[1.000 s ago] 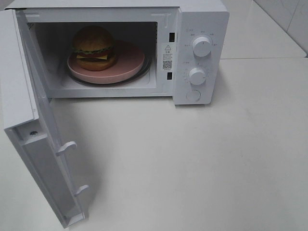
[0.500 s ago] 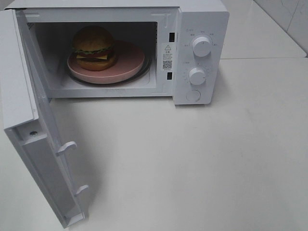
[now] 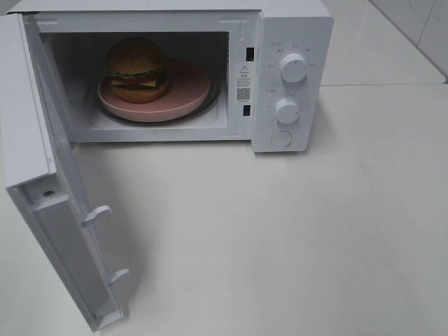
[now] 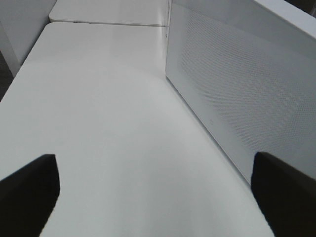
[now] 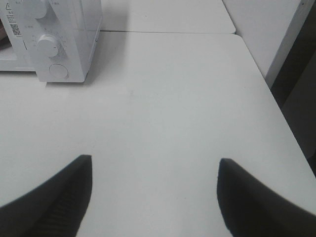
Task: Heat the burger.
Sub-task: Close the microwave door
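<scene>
Nothing has shifted over the last second: both arms hold the same pose and the scene matches the earlier view. Neither arm appears in the high view. Nearest, the left tool [image 4: 155, 197] hovers low over the white table [image 3: 280, 231] with its dark fingers [image 4: 29, 195] spread wide and nothing between them. It sits just beside the outer face of the microwave's open door [image 3: 63, 231]. The right tool [image 5: 153, 195] also hangs above bare table, jaws parted and empty, and points toward the microwave's control side from well apart. Farther back, the door stands swung out toward the front left. Behind it the white microwave [image 3: 294, 42] shows two round knobs [image 3: 293, 68] and a button [image 3: 281, 138] on its right panel. Deepest in, the burger [image 3: 136, 68] sits upright on the left part of a pink plate [image 3: 185, 87] inside the cavity.
</scene>
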